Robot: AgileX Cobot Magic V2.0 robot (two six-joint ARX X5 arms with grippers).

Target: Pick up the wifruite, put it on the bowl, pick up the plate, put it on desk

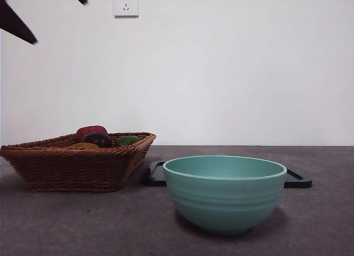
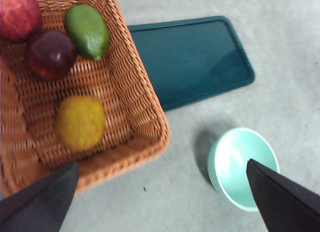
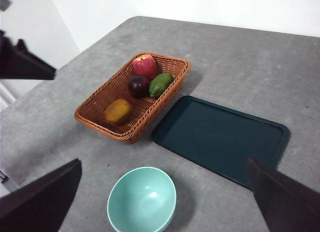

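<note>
While the wifruite [image 2: 80,122] lies untouched in the basket [image 2: 135,99], the left end effector [image 2: 162,192] hangs above, wide open and empty, so descending onto it comes next.

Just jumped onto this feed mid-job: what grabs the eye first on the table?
The teal bowl stands empty, nearest the front camera. Beside it, a wicker basket holds the dull-orange wifruite, a red apple, a dark purple fruit and a green fruit. A dark green tray lies flat behind the bowl.
</note>
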